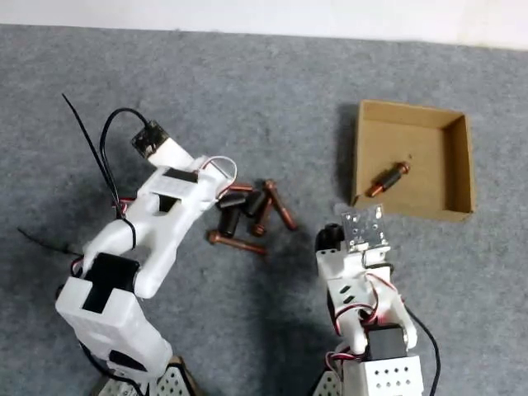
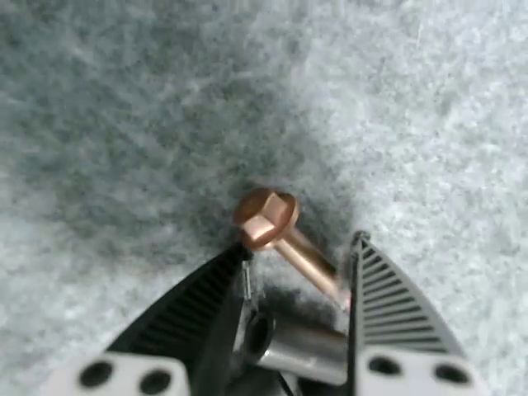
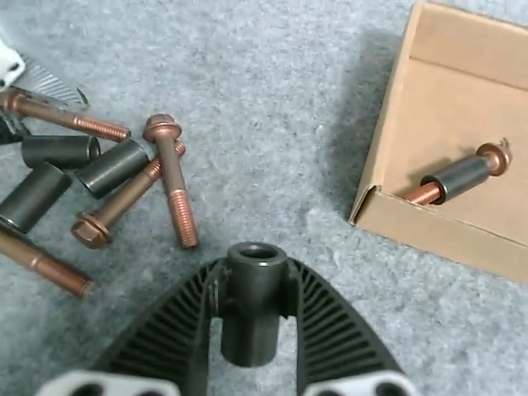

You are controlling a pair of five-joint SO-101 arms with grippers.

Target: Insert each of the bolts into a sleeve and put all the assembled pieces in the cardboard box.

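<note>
My left gripper [image 2: 301,247] is part open around a copper bolt [image 2: 266,216], which lies slantwise between the fingers with its hex head pointing away. From above, that gripper [image 1: 224,186] sits at the left edge of the loose pile. My right gripper [image 3: 253,276] is shut on a dark sleeve [image 3: 250,313], held upright with its bore facing the camera. It hangs over the carpet [image 1: 330,237] between the pile and the cardboard box [image 1: 412,210]. One bolt with a sleeve on it [image 1: 388,179] lies in the box [image 3: 462,239].
Loose copper bolts [image 1: 280,205] [image 3: 169,177] and dark sleeves [image 1: 229,221] [image 3: 111,165] lie tangled on the grey carpet between the arms. Another bolt [image 1: 237,242] lies at the pile's near side. Black cables trail at the far left [image 1: 91,148].
</note>
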